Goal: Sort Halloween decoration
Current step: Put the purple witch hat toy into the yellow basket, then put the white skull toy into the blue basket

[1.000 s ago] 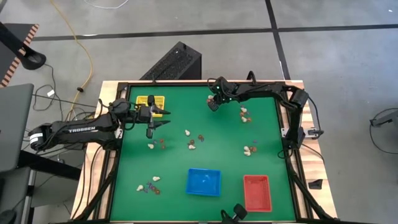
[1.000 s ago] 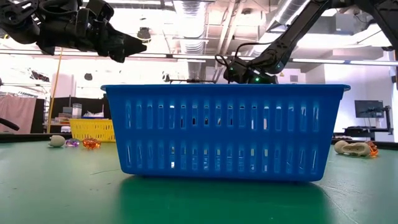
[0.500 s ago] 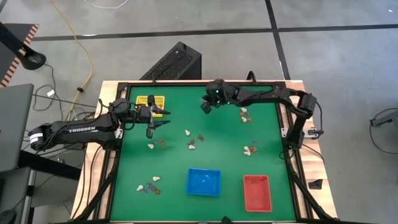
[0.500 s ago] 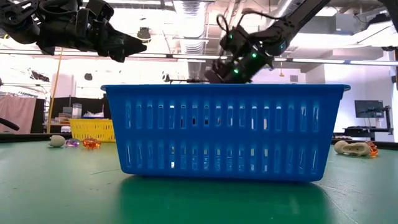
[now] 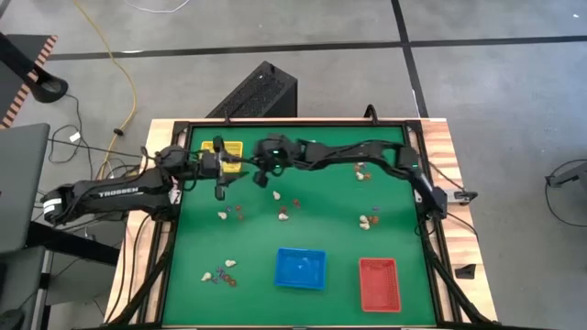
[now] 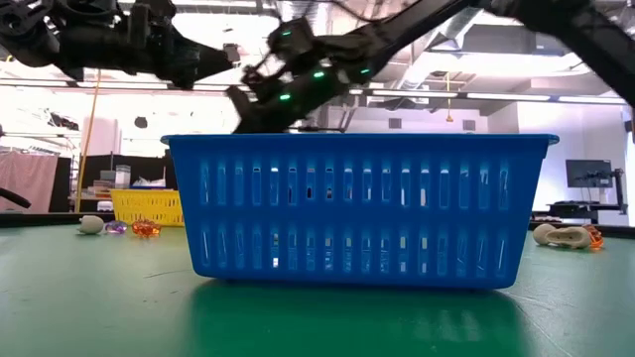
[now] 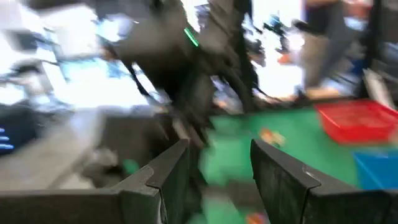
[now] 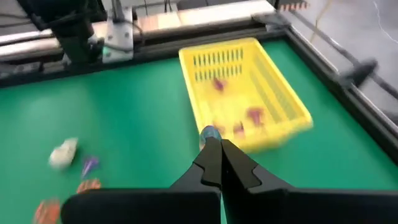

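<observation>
From above we see the right arm stretched across the far side of the green table (image 5: 321, 220), its claw (image 5: 263, 176) hanging just beside the yellow tray (image 5: 223, 150) at the far left corner. In its own wrist view the two fingers (image 8: 219, 163) are pressed together with a small bluish trinket (image 8: 209, 133) pinched at their tips, right at the near wall of the yellow tray (image 8: 245, 93). Inside that tray lie a few purple trinkets (image 8: 255, 114).

The left claw (image 5: 229, 170) hovers next to the same tray, close to the right claw — its fingers (image 7: 171, 171) stand apart with nothing between them.

The other decorations are scattered on the mat: a small cluster (image 5: 231, 213) below the left claw, another (image 5: 287, 209) near the middle, one (image 5: 361, 170) toward the far right, one (image 5: 369, 220) by the right edge, and a group (image 5: 220, 273) at the near left beside the blue tray (image 5: 301, 268). The red tray (image 5: 379, 283) sits to the right of the blue one; from above both look bare inside.

From table height the blue tray (image 6: 362, 208) fills the view, with a whitish piece and an orange piece (image 6: 146, 228) to its left and a cream piece (image 6: 562, 236) to its right.
</observation>
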